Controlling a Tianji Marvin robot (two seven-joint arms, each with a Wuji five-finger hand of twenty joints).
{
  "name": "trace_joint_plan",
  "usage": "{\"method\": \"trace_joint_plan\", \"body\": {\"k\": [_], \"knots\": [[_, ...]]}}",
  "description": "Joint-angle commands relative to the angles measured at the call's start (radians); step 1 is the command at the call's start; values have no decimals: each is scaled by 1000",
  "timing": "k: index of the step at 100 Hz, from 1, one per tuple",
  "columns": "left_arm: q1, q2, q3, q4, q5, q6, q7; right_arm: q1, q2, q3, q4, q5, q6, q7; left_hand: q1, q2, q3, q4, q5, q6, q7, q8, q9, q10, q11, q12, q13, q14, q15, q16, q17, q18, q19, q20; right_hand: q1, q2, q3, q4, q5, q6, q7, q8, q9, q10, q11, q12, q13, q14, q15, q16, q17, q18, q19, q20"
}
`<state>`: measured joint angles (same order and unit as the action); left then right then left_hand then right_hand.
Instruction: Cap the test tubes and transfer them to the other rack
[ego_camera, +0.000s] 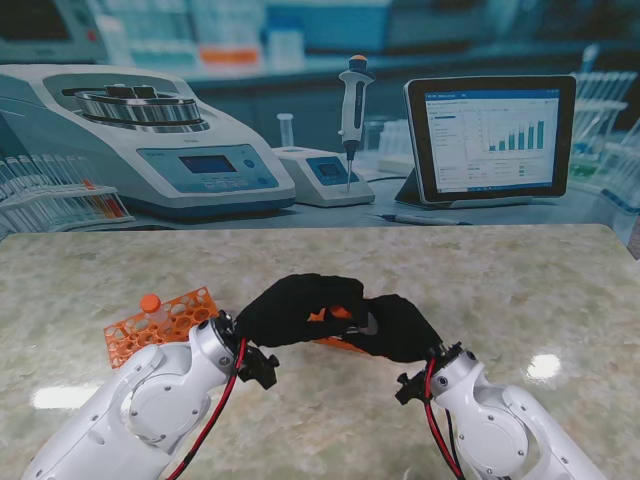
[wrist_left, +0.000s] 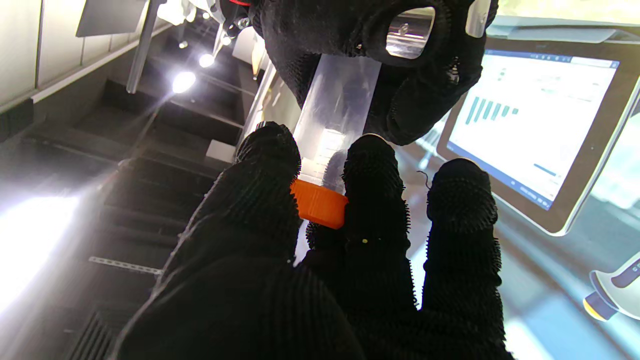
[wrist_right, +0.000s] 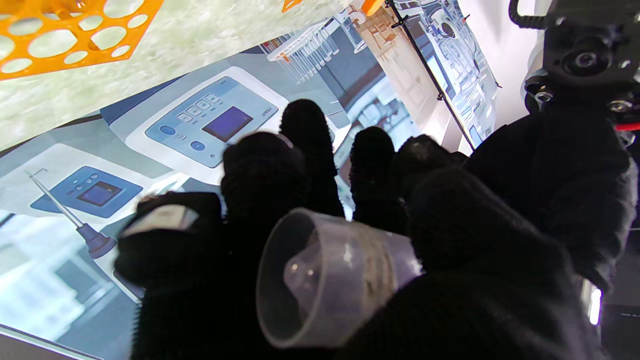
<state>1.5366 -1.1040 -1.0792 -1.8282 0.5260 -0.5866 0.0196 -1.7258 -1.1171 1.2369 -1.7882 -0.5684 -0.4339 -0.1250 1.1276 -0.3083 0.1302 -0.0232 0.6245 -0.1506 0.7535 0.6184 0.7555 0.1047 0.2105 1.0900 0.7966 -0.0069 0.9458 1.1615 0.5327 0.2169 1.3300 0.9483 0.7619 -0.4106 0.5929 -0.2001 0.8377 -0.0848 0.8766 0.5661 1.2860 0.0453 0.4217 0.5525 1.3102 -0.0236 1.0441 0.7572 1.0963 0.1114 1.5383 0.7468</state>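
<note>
Over marbled worktop (ego_camera: 500, 290): left hand (ego_camera: 300, 310) pinching orange screw cap (wrist_left: 319, 202) on clear plastic test tube (wrist_right: 325, 280) clasped in right hand (ego_camera: 400, 328).

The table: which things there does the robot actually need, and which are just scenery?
Needed:
- clear test tube, in right hand
- orange cap, in left hand
- orange rack

Scenery:
- printed lab backdrop

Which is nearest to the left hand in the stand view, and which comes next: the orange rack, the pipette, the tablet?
From the left hand:
1. Orange rack: on the table, just left of it.
2. Pipette: in the backdrop, farther from me.
3. Tablet: in the backdrop, far right.
</note>
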Motion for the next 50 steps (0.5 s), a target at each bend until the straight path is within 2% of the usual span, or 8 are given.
{"method": "trace_joint_plan", "body": {"k": [1,7,26,32,38,50], "knots": [[-4,6,2,-1,-2,11,-22,-6,0,-2,-9,0,-10,6,76,74,23,66,-9,-20,-25,-24,41,-59,11,-55,-47,-33,-48,-9,-36,-14,-28,42,20,103,74,-23,23,-61,-3,-1,62,3,-4,-7,11,-72,75,12,26,-45,56,22],[-6,9,0,-2,-1,17,-31,-6,2,-2,-11,-1,-16,13,63,73,9,64,-15,-24,-43,-34,9,-66,23,-131,-61,-14,-104,-37,-67,5,-54,52,16,100,77,-23,24,-68,-1,-2,61,1,-4,-8,11,-75,76,11,26,-48,57,22],[-10,16,-2,-7,-7,33,-64,-1,4,-4,-10,-1,-33,21,50,67,-12,62,-15,-53,-98,-51,-58,-72,27,-280,-93,49,-269,-121,-130,56,-155,14,-1,94,90,-23,28,-99,3,-5,63,-10,-8,-12,12,-85,76,11,27,-61,59,20],[-11,18,-2,-8,-7,35,-72,1,6,-4,-10,-2,-40,27,47,64,-16,63,-18,-60,-119,-57,-83,-73,19,-397,-103,72,-340,-169,-148,69,-192,-5,-7,92,94,-24,28,-108,3,-6,64,-15,-10,-13,12,-88,76,11,27,-66,59,20],[-12,19,-2,-8,-9,35,-79,1,7,-4,-11,-5,-46,33,44,66,-19,64,-20,-68,-137,-65,-97,-75,13,-563,-105,91,-398,-215,-162,88,-235,-38,-14,90,101,-24,30,-119,4,-5,64,-20,-12,-16,12,-92,75,11,27,-71,59,19],[-15,23,-3,-9,-13,33,-93,0,10,-2,-16,-7,-57,42,40,57,-14,66,-17,-79,-164,-82,-100,-77,-6,-611,-101,104,-468,-267,-162,97,-318,-100,-29,85,116,-26,32,-140,4,-4,66,-27,-18,-22,13,-100,76,12,28,-82,62,19]]}}
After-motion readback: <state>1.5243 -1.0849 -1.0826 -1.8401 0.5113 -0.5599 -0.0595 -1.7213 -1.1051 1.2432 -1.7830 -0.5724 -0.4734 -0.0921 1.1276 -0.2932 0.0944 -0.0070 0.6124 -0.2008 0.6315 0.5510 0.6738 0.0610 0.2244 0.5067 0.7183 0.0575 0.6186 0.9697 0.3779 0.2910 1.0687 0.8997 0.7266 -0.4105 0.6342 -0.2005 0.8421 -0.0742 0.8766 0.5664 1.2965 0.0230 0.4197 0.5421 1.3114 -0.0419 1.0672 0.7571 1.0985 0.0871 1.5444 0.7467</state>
